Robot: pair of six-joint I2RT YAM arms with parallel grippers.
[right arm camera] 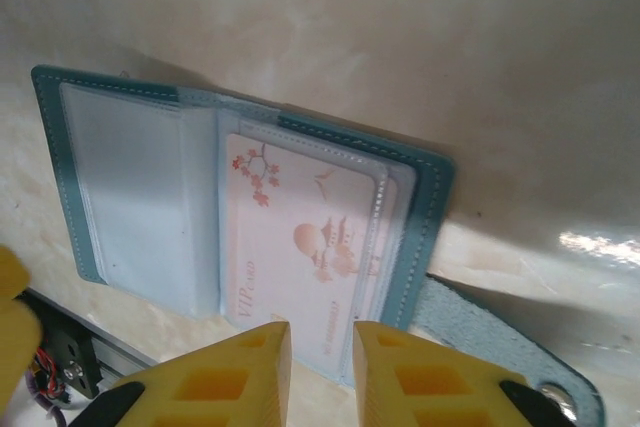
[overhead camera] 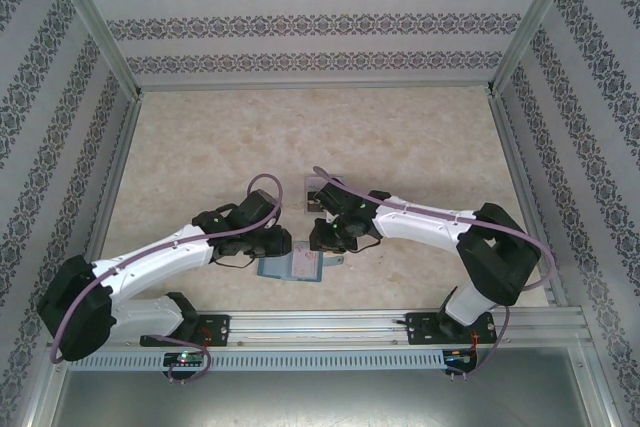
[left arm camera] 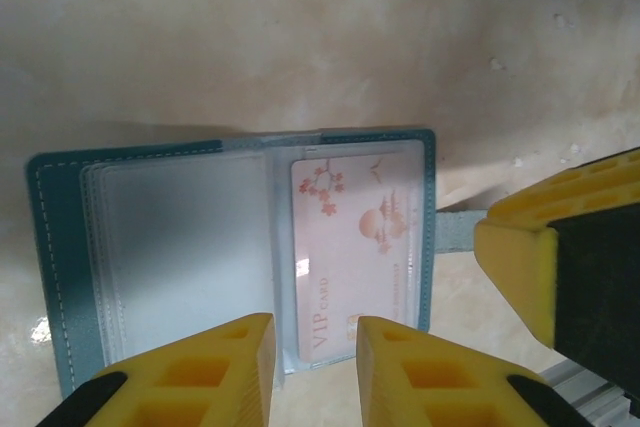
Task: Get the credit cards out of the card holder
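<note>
**Operator:** How much room is there around the card holder [overhead camera: 290, 267]?

**Spotter:** Little on your side. It lies open and flat on the table [overhead camera: 200, 137], close to the near edge, just ahead of the metal rail [overhead camera: 350, 325] and between your two wrists. Beyond it, past another flat item partly under your right arm, the tabletop runs open to the back wall [overhead camera: 320, 27]. The patterned side walls [overhead camera: 50, 97] stand well apart from both arms.

**Operator:** And the grippers?

**Spotter:** Your left gripper [left arm camera: 315, 372] hangs over the holder's far edge, its fingers a narrow gap apart. Your right gripper [right arm camera: 320, 372] stands the same way at that edge. In the left wrist view one of its yellow fingers [left arm camera: 515, 267] sits just beside the holder's right border. The card's near end shows in both gaps in the wrist views, but neither pair pinches it.

**Operator:** How does the holder look?

**Spotter:** It has a teal border with pale stitching and cloudy clear sleeves [left arm camera: 180, 237] inside. The right page holds a pale pinkish card [left arm camera: 360, 237], tucked in its sleeve and printed with blossoms, a round sun and "VIP CARD". A teal strap [right arm camera: 480, 332] with a metal snap [right arm camera: 555, 399] trails off the right border onto the table.
</note>
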